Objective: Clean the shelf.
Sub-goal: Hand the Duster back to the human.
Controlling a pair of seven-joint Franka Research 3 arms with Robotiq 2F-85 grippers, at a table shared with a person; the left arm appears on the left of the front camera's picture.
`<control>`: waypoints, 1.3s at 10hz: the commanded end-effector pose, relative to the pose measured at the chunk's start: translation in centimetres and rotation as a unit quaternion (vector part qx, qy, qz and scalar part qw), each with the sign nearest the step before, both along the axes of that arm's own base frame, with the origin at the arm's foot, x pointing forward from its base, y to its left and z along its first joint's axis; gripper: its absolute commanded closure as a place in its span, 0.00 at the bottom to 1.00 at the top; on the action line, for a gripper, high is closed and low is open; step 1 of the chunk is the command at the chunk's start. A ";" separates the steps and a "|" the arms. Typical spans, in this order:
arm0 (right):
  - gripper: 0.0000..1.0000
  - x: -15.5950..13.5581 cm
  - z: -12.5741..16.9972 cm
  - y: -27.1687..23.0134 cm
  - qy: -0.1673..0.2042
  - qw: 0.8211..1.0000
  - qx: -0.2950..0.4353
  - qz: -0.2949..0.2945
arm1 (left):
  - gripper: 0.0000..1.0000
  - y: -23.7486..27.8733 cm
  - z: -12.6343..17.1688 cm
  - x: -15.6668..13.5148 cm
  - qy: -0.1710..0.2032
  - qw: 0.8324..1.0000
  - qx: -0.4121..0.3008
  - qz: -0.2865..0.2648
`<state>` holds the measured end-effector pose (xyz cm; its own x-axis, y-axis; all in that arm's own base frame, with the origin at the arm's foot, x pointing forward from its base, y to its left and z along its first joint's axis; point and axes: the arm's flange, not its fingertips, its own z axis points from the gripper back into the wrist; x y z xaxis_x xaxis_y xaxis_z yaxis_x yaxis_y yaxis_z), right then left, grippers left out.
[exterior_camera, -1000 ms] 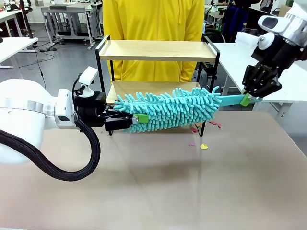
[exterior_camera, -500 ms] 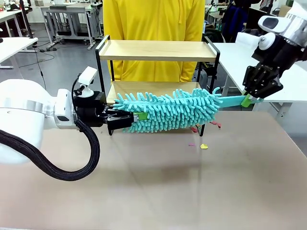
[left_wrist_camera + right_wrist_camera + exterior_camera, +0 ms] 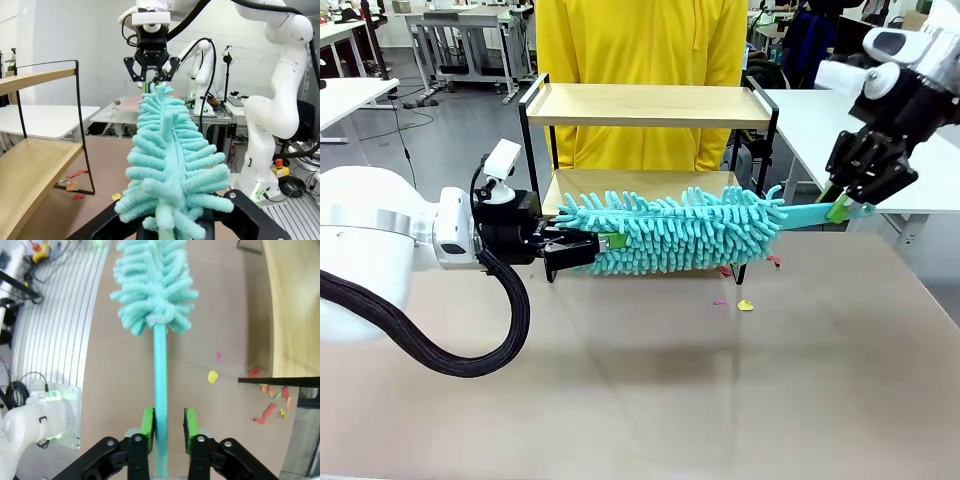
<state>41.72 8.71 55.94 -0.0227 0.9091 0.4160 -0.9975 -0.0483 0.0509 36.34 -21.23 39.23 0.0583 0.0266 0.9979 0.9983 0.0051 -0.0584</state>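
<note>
Shelf [image 3: 650, 105] stands at table's far edge, in front of person in yellow; both boards look bare, top one clean. Duster [image 3: 670, 232] lies level across the shelf's front, at lower-board height, so its fluffy head can sweep that tier. Scraps [image 3: 745, 305] of coloured paper lie on table [image 3: 720, 400] by the shelf's right foot, likely brushed off the lower board.

Left gripper [image 3: 582, 248] is clenched on the duster's head end, fingers buried in the fluff, probably steadying it during a handover. Right gripper [image 3: 169, 424] sits at the handle [image 3: 161, 375]; its green fingers [image 3: 190, 424] are spread, one pad just touching the handle, other clear, so no real grip there. Judgement: left arm carries the duster alone now.
</note>
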 end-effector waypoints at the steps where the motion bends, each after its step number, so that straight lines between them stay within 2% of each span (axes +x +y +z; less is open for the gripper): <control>1: 0.27 -1.6 2.9 -2.2 -0.004 0.997 0.076 -0.005 | 1.00 -0.1 0.2 -0.2 0.005 1.000 0.002 -0.011; 2: 0.00 -2.0 4.2 -3.6 -0.004 0.994 0.106 -0.024 | 1.00 -0.1 0.2 -0.2 0.005 1.000 0.002 -0.011; 3: 0.00 -2.3 5.1 -5.4 0.001 0.988 0.148 -0.044 | 1.00 -0.1 0.2 -0.2 0.005 1.000 0.002 -0.011; 5: 0.00 -2.4 5.5 -10.2 0.025 0.964 0.248 -0.091 | 1.00 -0.1 0.2 -0.2 0.005 1.000 0.002 -0.011; 7: 0.00 -3.0 4.5 -14.6 0.035 0.939 0.321 -0.120 | 1.00 -0.1 0.2 -0.2 0.005 1.000 0.002 -0.011; 9: 0.00 -3.4 2.7 -17.6 0.041 0.920 0.358 -0.152 | 1.00 -0.1 0.2 -0.2 0.005 1.000 0.002 -0.011; 10: 0.00 -3.4 2.3 -18.1 0.032 0.915 0.376 -0.143 | 1.00 -0.1 0.2 -0.2 0.005 1.000 0.002 -0.011; 11: 0.00 -3.6 3.7 -17.7 0.047 0.929 0.332 -0.156 | 1.00 -0.1 0.2 -0.2 0.005 1.000 0.002 -0.011; 13: 0.00 -3.6 3.7 -17.7 0.047 0.929 0.332 -0.156 | 1.00 -0.1 0.2 -0.2 0.005 1.000 0.002 -0.011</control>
<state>38.36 -9.18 58.95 0.2680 0.3942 0.8791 -0.9591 0.1956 0.2047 36.22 -21.31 39.05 0.0611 0.0159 0.9980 0.9981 -0.0063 -0.0610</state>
